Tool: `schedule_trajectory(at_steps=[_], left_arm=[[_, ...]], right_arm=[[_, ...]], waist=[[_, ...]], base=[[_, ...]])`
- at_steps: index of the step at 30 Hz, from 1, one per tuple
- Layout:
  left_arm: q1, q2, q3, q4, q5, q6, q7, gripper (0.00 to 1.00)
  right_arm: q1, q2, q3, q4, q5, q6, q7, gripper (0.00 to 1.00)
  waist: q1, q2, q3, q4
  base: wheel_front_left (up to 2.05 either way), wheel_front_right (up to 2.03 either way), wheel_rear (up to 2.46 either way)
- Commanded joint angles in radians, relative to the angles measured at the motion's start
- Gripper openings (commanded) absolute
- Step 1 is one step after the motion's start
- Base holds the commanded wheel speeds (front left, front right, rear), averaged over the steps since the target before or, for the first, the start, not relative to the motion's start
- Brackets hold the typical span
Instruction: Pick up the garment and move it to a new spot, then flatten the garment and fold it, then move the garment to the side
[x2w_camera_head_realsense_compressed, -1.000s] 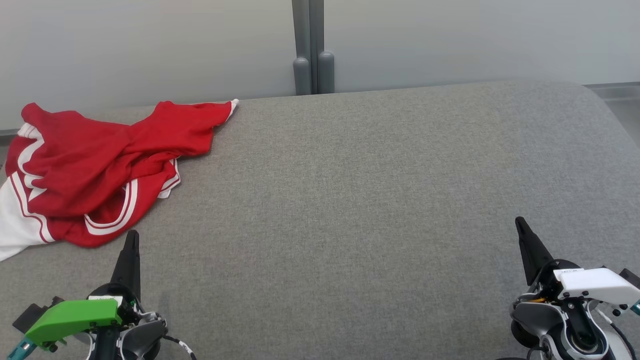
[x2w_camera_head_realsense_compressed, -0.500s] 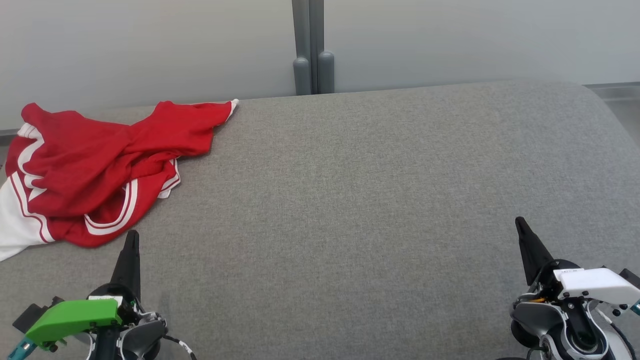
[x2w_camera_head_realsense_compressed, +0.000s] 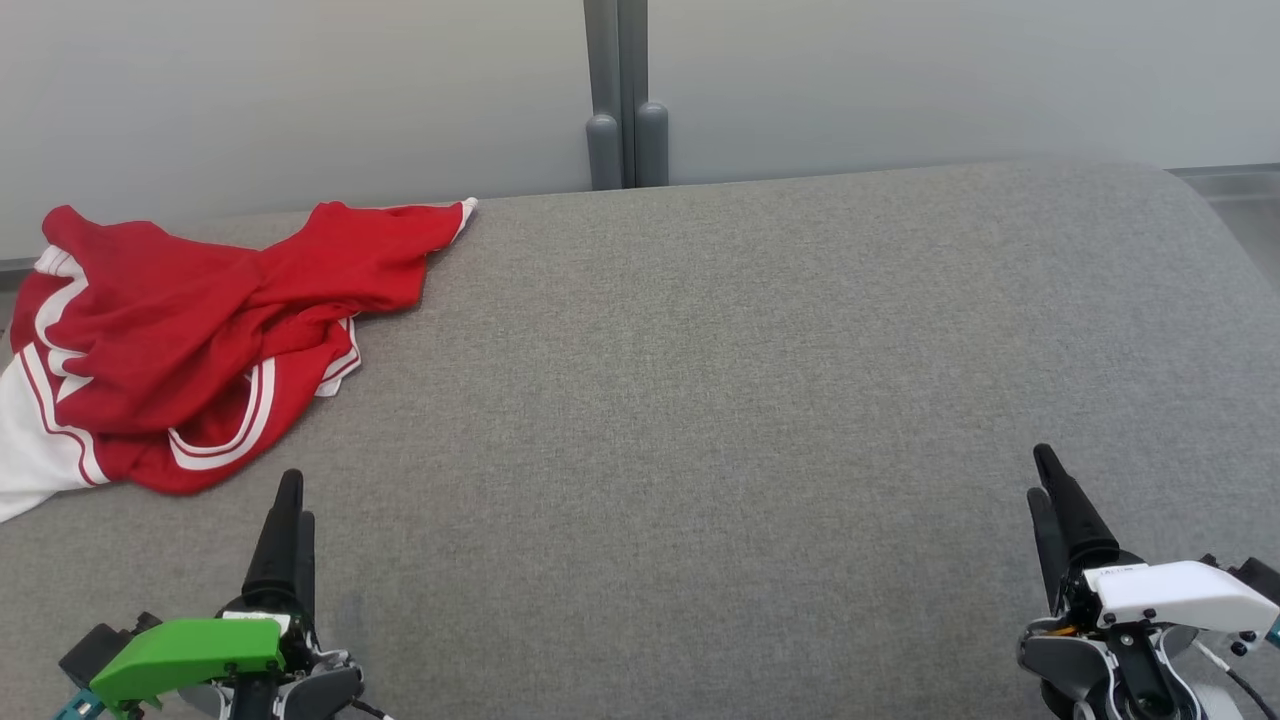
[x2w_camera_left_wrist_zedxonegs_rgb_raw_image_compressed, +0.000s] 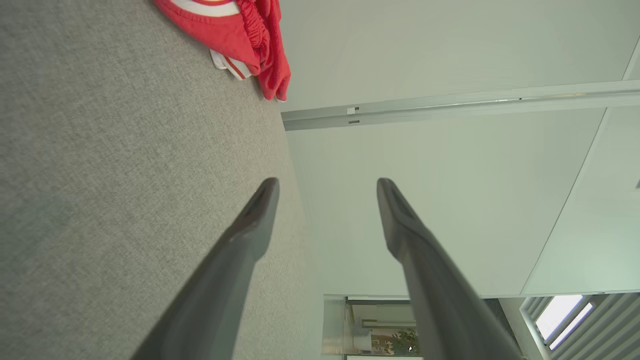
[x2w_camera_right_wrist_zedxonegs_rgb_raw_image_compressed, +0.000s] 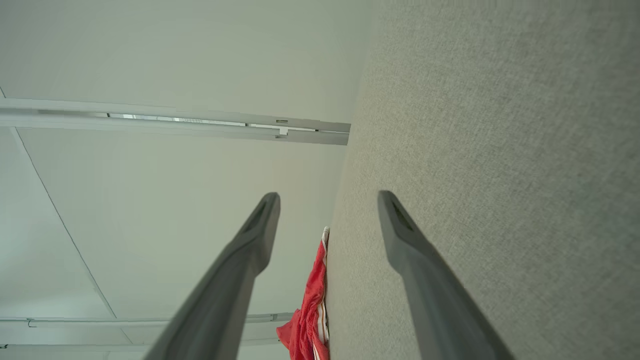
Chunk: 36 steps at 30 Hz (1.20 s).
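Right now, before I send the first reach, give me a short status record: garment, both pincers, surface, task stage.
garment: red with white trim, crumpled in a heap, unfolded
garment place: far left of the grey fabric surface
left pincer: open, empty, close to the garment's near edge, not touching it
right pincer: open, empty, over the surface's near right, far from the garment
task stage: garment not yet picked up
arm nearer the garment: left
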Motion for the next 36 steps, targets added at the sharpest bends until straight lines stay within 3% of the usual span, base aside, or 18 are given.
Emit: schedule_trajectory(at_steps=[1,10,16,36], left_arm=[[-0.013,0.016,-0.013,-0.017,0.031,0.002,-0.013,1.0],[-0.023,0.041,-0.071,-0.021,0.212,0.027,-0.051,1.0],[-0.02,0.064,-0.134,-0.005,0.396,0.048,-0.08,1.0],[-0.013,0.085,-0.203,0.045,0.713,0.073,-0.152,1.0]], right_arm=[[-0.011,-0.008,0.0,-0.029,-0.054,0.0,-0.011,1.0],[-0.002,-0.011,0.008,-0.085,-0.319,0.0,-0.047,1.0],[0.012,-0.015,0.021,-0.111,-0.532,0.0,-0.077,1.0],[0.03,-0.026,0.022,-0.091,-0.888,0.0,-0.149,1.0]], waist=[[0.0,0.0,0.0,0.0],[0.0,0.0,0.0,0.002],[0.0,0.0,-0.001,0.002],[0.0,0.0,-0.006,0.012]], base=[[0.0,0.0,0.0],[0.0,0.0,0.0],[0.0,0.0,0.0],[0.0,0.0,0.0]])
